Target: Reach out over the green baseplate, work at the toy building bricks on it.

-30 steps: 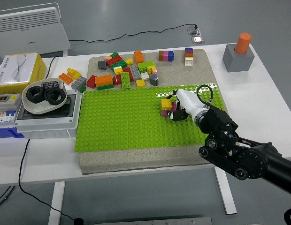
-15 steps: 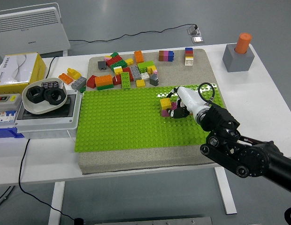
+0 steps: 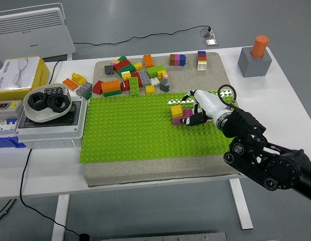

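Note:
The green baseplate (image 3: 130,130) lies on a grey mat in the middle of the table. A small cluster stands on its right part: a yellow brick (image 3: 176,110) on a purple brick (image 3: 176,121), with a pink brick (image 3: 187,114) beside them. My right hand (image 3: 195,114), white with black digits, reaches in from the lower right and is right against the pink brick's right side. Whether it grips the brick does not show. The left arm is out of view.
A pile of loose bricks (image 3: 130,75) lies on the mat behind the baseplate, with two small stacks (image 3: 177,59) (image 3: 201,59) further right. A grey block with an orange peg (image 3: 256,57) stands at the back right. An electrical box with a bowl (image 3: 47,103) is on the left.
My right hand and forearm have shifted to the right, uncovering the yellow and pink bricks. The bricks have stayed in place on the baseplate.

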Robot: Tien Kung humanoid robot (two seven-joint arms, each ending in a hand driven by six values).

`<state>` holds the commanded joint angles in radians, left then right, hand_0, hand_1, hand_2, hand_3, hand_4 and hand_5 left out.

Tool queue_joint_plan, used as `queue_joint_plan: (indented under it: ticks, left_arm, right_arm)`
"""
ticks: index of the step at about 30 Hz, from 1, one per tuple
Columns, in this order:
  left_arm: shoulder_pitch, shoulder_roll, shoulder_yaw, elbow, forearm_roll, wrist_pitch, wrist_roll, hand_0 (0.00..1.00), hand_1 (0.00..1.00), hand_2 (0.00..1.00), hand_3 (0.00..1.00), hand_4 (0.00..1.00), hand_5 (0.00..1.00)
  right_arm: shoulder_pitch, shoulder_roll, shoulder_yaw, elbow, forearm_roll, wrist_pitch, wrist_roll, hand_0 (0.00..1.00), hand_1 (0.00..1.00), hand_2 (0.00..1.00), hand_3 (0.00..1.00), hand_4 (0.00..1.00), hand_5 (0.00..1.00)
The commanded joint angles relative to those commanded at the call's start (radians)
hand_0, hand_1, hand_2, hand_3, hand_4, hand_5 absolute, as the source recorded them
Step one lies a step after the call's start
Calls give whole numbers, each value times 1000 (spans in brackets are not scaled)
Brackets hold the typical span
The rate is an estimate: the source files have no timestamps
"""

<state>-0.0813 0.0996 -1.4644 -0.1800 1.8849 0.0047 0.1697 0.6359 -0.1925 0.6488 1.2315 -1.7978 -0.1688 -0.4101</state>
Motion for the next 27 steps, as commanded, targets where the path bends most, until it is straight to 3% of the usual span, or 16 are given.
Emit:
queue_joint_plan:
  ticks: [5, 6, 10, 12, 17, 18, 27]
  left_arm:
    - [0, -2, -2, 0, 2, 1, 0, 715, 581, 511, 608, 645, 547]
    - [0, -2, -1, 0, 2, 1, 1, 715, 582, 512, 608, 646, 552]
    - [-1, -4, 1, 0, 2, 2, 2, 715, 582, 512, 608, 646, 552]
    - [-1, -5, 2, 0, 1, 4, 1, 714, 582, 512, 608, 647, 557]
    - [-3, -6, 4, 0, 1, 7, 1, 714, 582, 512, 608, 647, 557]
    - [-3, -6, 4, 0, 1, 7, 0, 715, 583, 512, 608, 647, 563]
    - [-5, -1, 8, 0, -10, 10, -2, 715, 585, 511, 608, 648, 560]
  right_arm:
    - [-10, -27, -6, 112, -145, -1, 2, 59, 48, 187, 737, 943, 271]
    - [-12, -30, -18, 136, -174, -4, 4, 54, 46, 170, 732, 998, 494]
    - [-24, -23, -57, 199, -271, -7, 1, 54, 46, 170, 732, 998, 494]
    - [-33, -15, -69, 209, -320, -3, -6, 53, 44, 170, 722, 945, 524]
    - [-45, -7, -73, 226, -424, 24, -34, 53, 44, 170, 722, 945, 524]
    - [-46, -6, -71, 230, -443, 33, -41, 51, 43, 171, 716, 918, 448]
    - [-56, -2, -79, 234, -471, 73, -75, 50, 41, 172, 707, 893, 418]
